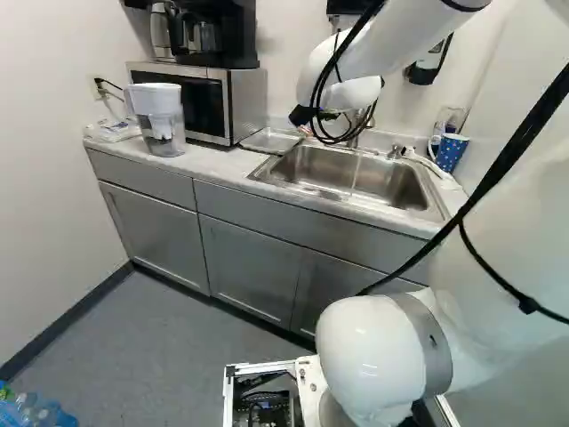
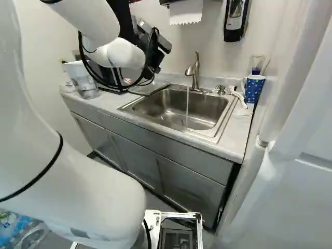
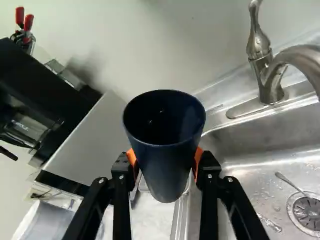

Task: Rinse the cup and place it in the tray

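Cup (image 3: 162, 170), dark blue, is held in the fingers (image 3: 207, 167), one orange pad on each side, near the sink's microwave-side edge. Mouth is open towards the wrist; the base views don't show the cup, so exact tilt can't be told. Water runs from the faucet (image 2: 194, 72) into the sink (image 1: 302, 160), with the cup outside the stream. Tray (image 1: 271, 140) is on the counter (image 2: 236, 135), between sink and microwave (image 1: 244, 98).

Step in hand looks like placing, though whether the rinse is done can't be told. Glints inside could be wet or just glaze. If unrinsed, go under the stream first, then tip it out over the sink. (Spotted mug (image 2: 253, 89) by the far end is a different one, leave it.) For placing: keep the cup clear of the microwave corner, centre its base over the tray, level it, lower slowly, and let go only once the base sits flat. Pinched wet sides may slip, so no quick wrist turns.
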